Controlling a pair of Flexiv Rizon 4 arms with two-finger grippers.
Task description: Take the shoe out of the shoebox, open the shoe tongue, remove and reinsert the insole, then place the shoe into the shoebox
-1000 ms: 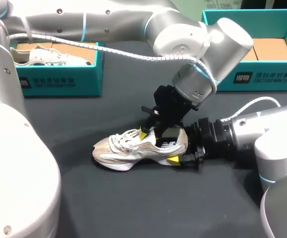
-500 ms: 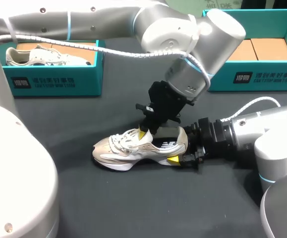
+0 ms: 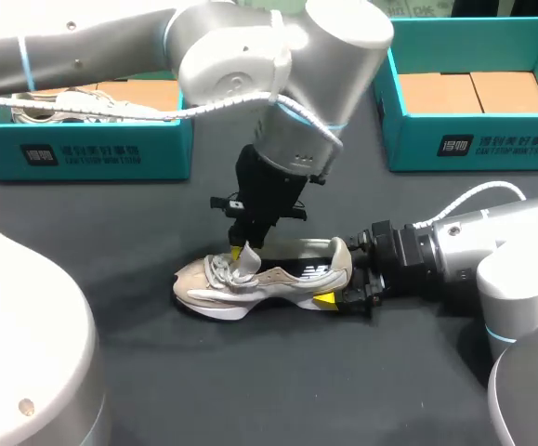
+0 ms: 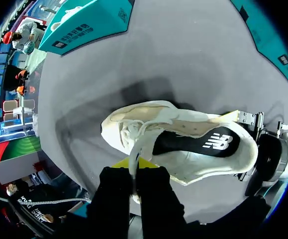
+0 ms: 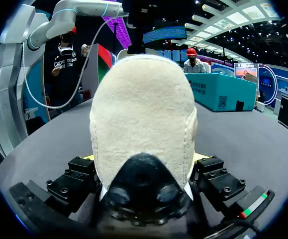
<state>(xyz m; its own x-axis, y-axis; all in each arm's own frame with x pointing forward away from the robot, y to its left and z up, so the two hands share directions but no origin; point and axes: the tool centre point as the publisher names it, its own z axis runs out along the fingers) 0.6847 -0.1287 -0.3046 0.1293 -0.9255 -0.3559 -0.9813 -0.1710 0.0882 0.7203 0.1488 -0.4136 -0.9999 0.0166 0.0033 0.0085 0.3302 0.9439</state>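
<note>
hands (image 3: 242,255) (image 3: 339,281), two, grip one shoe (image 3: 278,279); shoeboxes (image 3: 83,153) (image 3: 492,146), two.

The right claw (image 3: 341,276) is plainly visible at the heel of the shoe (image 5: 143,114).

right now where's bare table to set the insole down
Free: the table between the shoe and the near edge, and the strip between shoe and left shoebox. Crowded: over the shoe and at its heel, where both arms' jaws grip it.
</note>
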